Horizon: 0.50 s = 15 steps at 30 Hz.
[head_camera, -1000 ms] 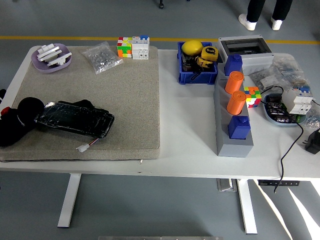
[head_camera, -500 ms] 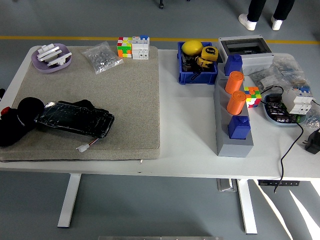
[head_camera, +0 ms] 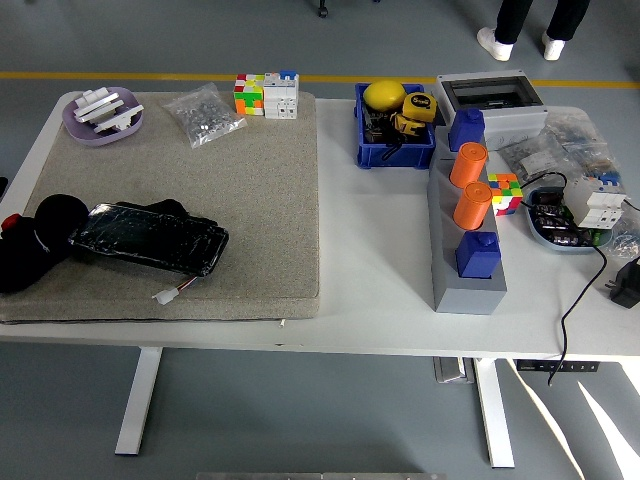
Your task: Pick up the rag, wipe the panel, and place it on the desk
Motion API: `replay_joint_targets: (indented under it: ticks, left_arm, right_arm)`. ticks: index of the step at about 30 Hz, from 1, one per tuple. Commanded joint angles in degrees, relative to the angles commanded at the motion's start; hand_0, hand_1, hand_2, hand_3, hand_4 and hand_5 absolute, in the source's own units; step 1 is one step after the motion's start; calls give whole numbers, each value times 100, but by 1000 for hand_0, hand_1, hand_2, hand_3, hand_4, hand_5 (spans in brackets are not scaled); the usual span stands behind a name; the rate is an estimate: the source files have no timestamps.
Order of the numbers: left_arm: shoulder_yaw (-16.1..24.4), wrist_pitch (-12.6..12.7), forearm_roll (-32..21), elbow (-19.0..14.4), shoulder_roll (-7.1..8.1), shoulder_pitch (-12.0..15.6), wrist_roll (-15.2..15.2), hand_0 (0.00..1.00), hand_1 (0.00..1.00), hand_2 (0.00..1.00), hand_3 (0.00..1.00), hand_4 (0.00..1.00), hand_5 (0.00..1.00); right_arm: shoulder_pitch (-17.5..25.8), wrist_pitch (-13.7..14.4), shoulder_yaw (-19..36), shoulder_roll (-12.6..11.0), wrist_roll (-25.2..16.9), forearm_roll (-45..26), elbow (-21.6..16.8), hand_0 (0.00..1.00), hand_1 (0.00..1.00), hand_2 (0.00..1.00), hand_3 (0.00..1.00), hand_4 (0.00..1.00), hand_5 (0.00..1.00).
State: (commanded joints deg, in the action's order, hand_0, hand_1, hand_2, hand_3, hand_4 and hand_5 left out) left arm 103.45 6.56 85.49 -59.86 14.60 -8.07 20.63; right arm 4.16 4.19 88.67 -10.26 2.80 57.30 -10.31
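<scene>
a white table [head_camera: 380, 290] carries a grey felt mat [head_camera: 200, 190] over its left half. at the mat's far left corner sits a lilac dish [head_camera: 102, 116] with white parts in it, and to its right a clear bag of small hardware [head_camera: 203, 113] and a colourful puzzle cube beside a white device at the far edge. right of the mat, a blue bin [head_camera: 394, 136] holds a yellow ball and a yellow tape measure. a grey rack [head_camera: 466, 250] runs near to far on the right side, with 2 orange cylinders [head_camera: 469, 182] between 2 blue blocks [head_camera: 476, 254]. behind it stands a grey electrical box [head_camera: 488, 94]; further right lie another puzzle cube [head_camera: 505, 192], plastic bags, a blue tray of electronics [head_camera: 565, 222] and a black cable [head_camera: 580, 290] trailing to the near edge. at the top, a person's white shoes [head_camera: 520, 44] stand on the floor beyond the table.

the black panel [head_camera: 150, 237] lies flat on the near left part of the mat, slightly tilted, with a small white connector on a wire at its near right. a dark rounded mass lies at the left edge, touching the panel's left end; the left hand is out of view, and whether it is holding a rag cannot be told. no separate rag can be made out from that dark mass.
</scene>
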Motion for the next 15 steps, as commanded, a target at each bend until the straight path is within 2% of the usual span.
replay_joint_targets:
  ticks: [7, 15]
  left_arm:
    - [-65, 16, 221, -126, 7, 14, -37, 674, 646, 607, 570, 873, 199]
    - [-153, 15, 217, 25, 18, -60, -25, 680, 654, 611, 570, 867, 198]
  right_arm:
    - [51, -28, -185, -16, 5, -158, -28, 770, 621, 674, 565, 971, 466]
    - [71, -16, 39, 12, 23, 14, 0, 771, 622, 674, 565, 970, 465]
